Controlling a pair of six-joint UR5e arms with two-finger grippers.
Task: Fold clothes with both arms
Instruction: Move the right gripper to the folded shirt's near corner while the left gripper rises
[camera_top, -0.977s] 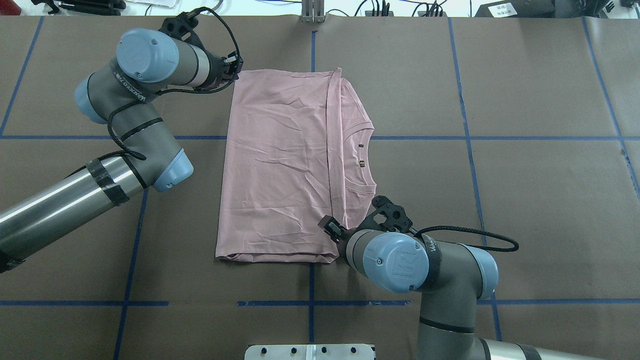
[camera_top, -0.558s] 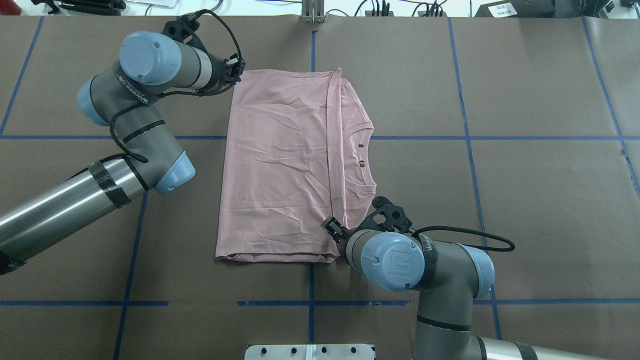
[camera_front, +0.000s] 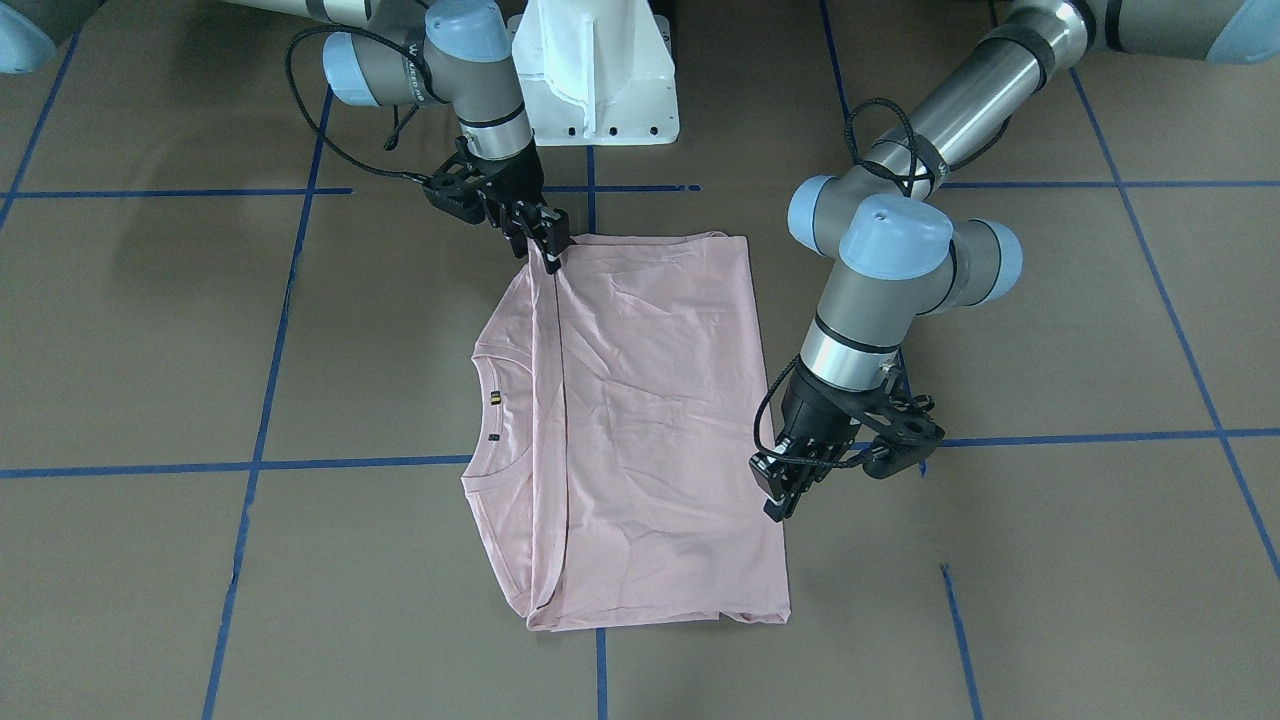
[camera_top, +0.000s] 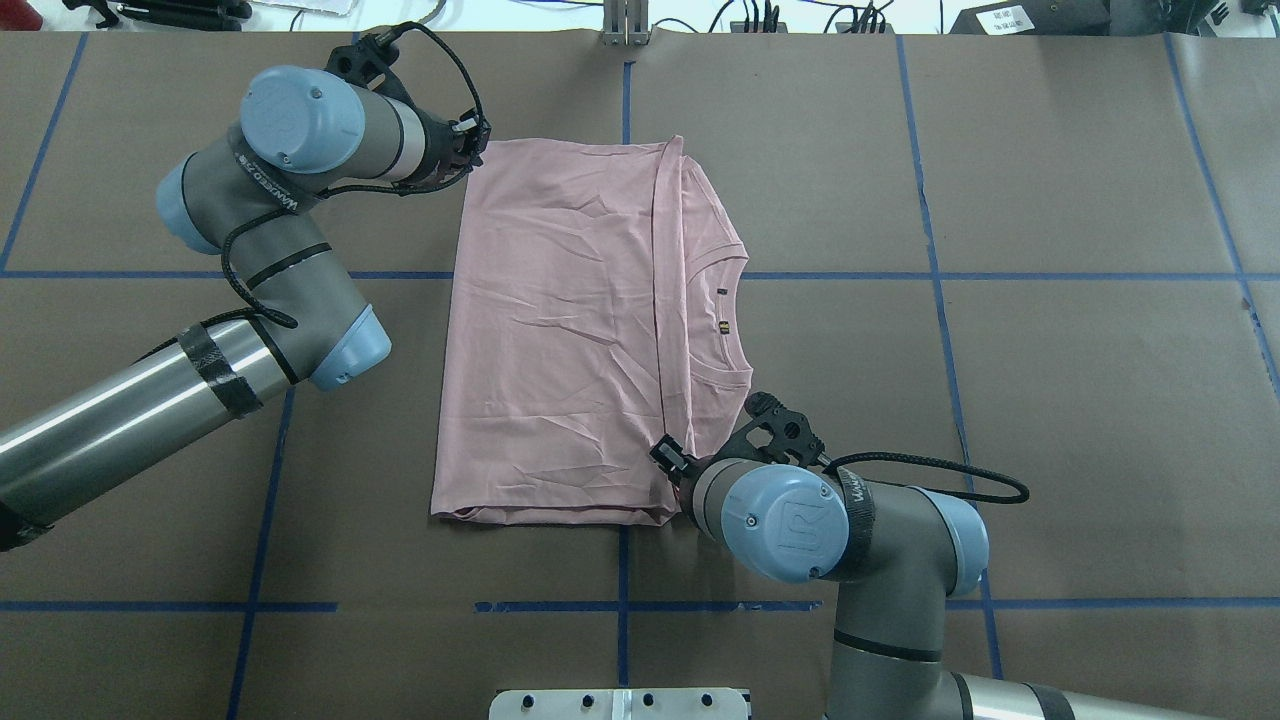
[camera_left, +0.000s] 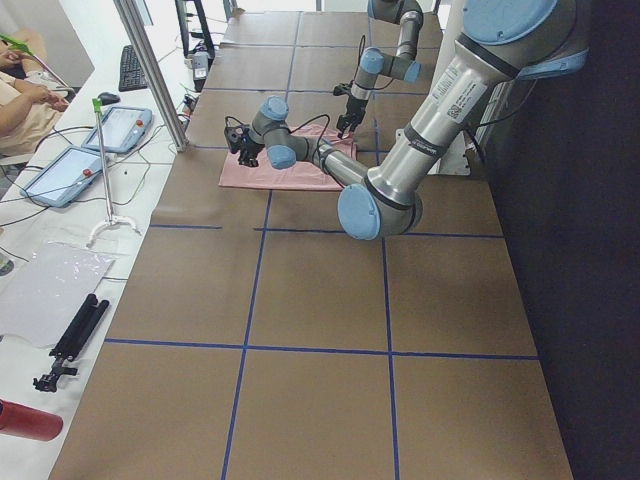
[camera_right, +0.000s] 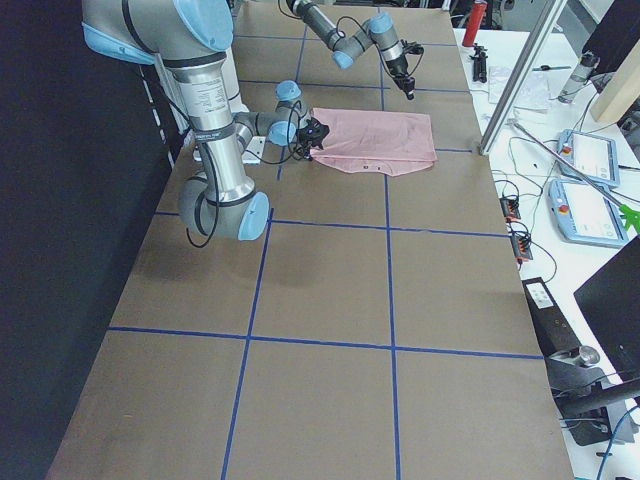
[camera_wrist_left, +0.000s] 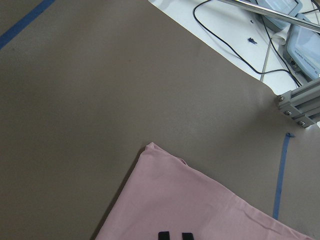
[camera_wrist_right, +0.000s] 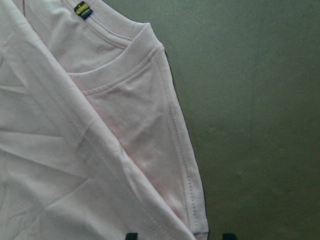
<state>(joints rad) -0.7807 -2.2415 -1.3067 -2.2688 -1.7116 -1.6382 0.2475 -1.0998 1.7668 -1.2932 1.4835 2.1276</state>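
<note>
The pale pink T-shirt (camera_top: 560, 330) lies folded into a tall rectangle on the brown table, back side up. Its ribbed collar (camera_top: 735, 320) points to the right in the overhead view; the dog print is hidden. My left gripper (camera_top: 476, 138) hovers raised over the shirt's far left corner (camera_wrist_left: 150, 147), fingertips close together and holding nothing; it also shows in the front view (camera_front: 782, 495). My right gripper (camera_top: 662, 455) sits low at the shirt's near edge by the fold line (camera_front: 548, 252). Its fingertips (camera_wrist_right: 131, 235) stand wide apart over the sleeve hem (camera_wrist_right: 195, 200).
The white pedestal base (camera_front: 590, 80) stands at the table's near edge behind the shirt. Blue tape lines (camera_top: 930, 275) grid the table. An aluminium post (camera_top: 625, 25) and cables line the far edge. Tablets (camera_left: 70, 170) and an operator (camera_left: 25, 90) are beside the table.
Both arms have shifted only slightly; the left elbow drifted a little right and down, the right wrist a little left. The shirt has not moved.
</note>
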